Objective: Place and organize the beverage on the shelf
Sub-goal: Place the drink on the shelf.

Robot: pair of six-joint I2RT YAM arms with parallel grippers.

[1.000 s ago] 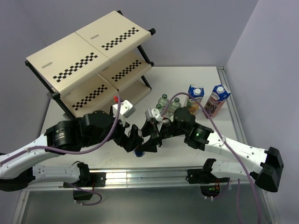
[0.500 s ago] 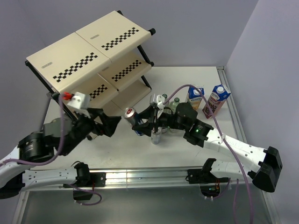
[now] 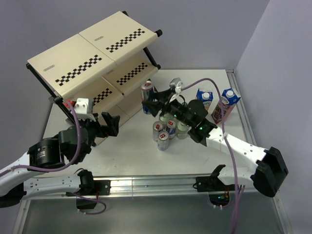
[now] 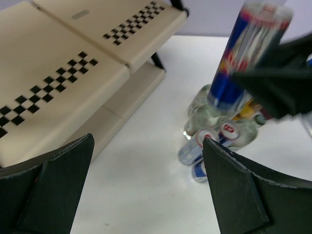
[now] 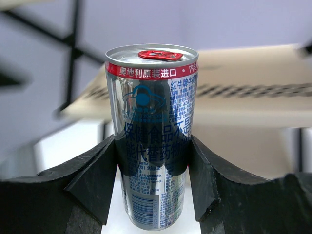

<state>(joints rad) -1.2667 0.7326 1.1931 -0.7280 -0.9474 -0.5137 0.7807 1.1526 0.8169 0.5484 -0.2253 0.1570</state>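
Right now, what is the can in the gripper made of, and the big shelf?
The can in the right gripper looks like thin metal: shiny silver top, printed sides. The shelf panels look like matte cream plastic or painted board; its frame looks like black metal tube.

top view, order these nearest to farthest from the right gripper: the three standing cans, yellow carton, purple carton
1. The three standing cans, on the table, just nearer the robot than the right gripper, which grips a fourth can.
2. The yellow carton, off to its right.
3. The purple carton, farthest right.
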